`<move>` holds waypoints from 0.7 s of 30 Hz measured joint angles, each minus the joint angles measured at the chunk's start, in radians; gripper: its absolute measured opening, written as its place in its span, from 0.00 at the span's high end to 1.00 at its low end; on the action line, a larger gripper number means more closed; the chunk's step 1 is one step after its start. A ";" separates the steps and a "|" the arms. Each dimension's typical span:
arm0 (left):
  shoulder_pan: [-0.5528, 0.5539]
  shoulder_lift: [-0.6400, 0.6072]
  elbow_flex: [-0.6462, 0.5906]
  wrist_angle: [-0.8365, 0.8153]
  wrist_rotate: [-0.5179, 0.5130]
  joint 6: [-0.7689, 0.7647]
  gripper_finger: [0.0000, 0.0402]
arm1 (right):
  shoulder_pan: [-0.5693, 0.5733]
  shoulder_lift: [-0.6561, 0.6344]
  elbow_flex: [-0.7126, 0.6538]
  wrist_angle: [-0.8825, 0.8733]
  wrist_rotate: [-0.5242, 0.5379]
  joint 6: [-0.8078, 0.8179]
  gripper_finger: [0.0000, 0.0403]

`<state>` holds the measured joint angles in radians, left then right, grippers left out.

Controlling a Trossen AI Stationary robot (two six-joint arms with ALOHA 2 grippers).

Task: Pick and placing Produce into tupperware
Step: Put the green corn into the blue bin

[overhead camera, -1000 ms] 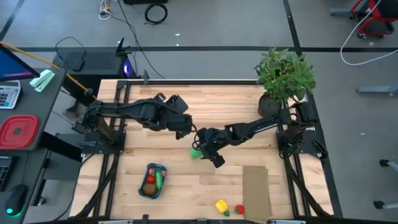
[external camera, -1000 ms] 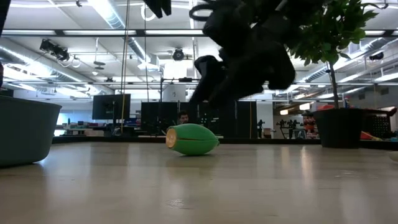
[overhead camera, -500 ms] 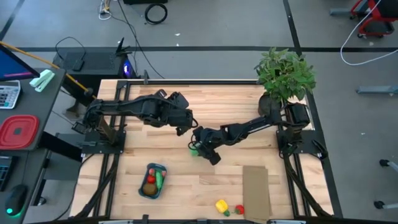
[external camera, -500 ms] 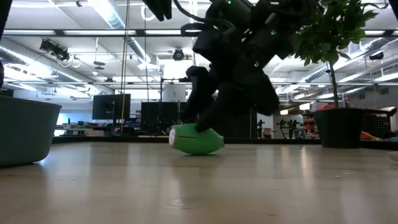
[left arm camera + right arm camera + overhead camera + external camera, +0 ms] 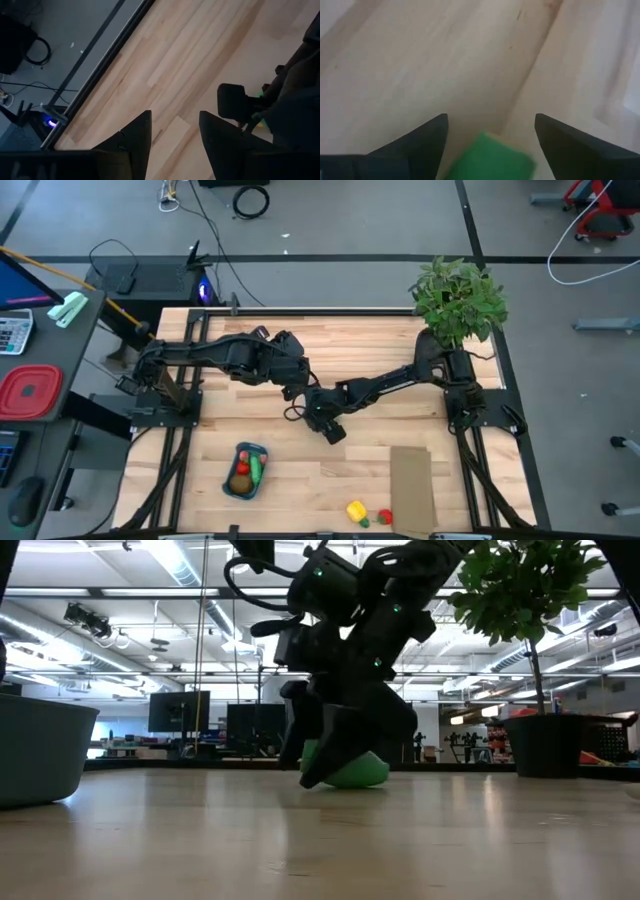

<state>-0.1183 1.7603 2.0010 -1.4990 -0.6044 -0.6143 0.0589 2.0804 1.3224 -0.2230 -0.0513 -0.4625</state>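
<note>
A green produce piece (image 5: 368, 773) lies on its side on the wooden table, near the middle. My right gripper (image 5: 490, 120) is open and slants down over it, one finger on each side of the piece (image 5: 490, 157). In the high view the right gripper (image 5: 320, 418) hides the piece. My left gripper (image 5: 297, 383) hangs open above the table just beyond, with nothing between its fingers (image 5: 142, 132). The blue-teal tupperware (image 5: 252, 448) stands near the front left and holds red, green and brown pieces. A yellow piece (image 5: 355, 511) and a red piece (image 5: 384, 517) lie at the front edge. My right gripper straddles the green piece from above, slanting down, with its fingers (image 5: 335, 745) low beside the piece's sides. The piece rests on the table. Whether a finger touches it, I cannot tell.
A flat brown cardboard rectangle (image 5: 410, 485) lies at the front right. A potted leafy plant (image 5: 457, 300) stands at the far right corner. In the low view the tupperware's wall (image 5: 40, 750) rises at the left. Bare wood lies between the gripper and the tupperware.
My right gripper has come down and toward the table's left onto the green piece, tipping steeper, and has opened wider; its fingers now stand around the piece. The piece has shifted a little along the table.
</note>
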 joint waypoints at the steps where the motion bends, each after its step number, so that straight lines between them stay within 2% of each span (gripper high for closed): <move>1: -0.001 0.000 0.000 -0.001 0.000 0.006 0.57 | 0.000 0.000 0.002 -0.001 0.007 0.004 0.23; 6: -0.004 0.000 0.000 -0.001 0.000 0.006 0.57 | -0.001 -0.042 0.014 -0.018 0.107 0.033 0.23; 17: -0.010 0.000 0.000 -0.005 0.040 -0.002 0.57 | -0.011 -0.109 0.014 -0.182 0.056 0.294 0.23; 21: -0.010 0.000 0.000 -0.003 0.055 -0.002 0.57 | -0.017 -0.109 0.013 -0.188 0.056 0.477 0.23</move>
<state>-0.1287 1.7603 2.0010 -1.5021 -0.5499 -0.6163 0.0421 1.9713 1.3354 -0.4110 0.0052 0.0143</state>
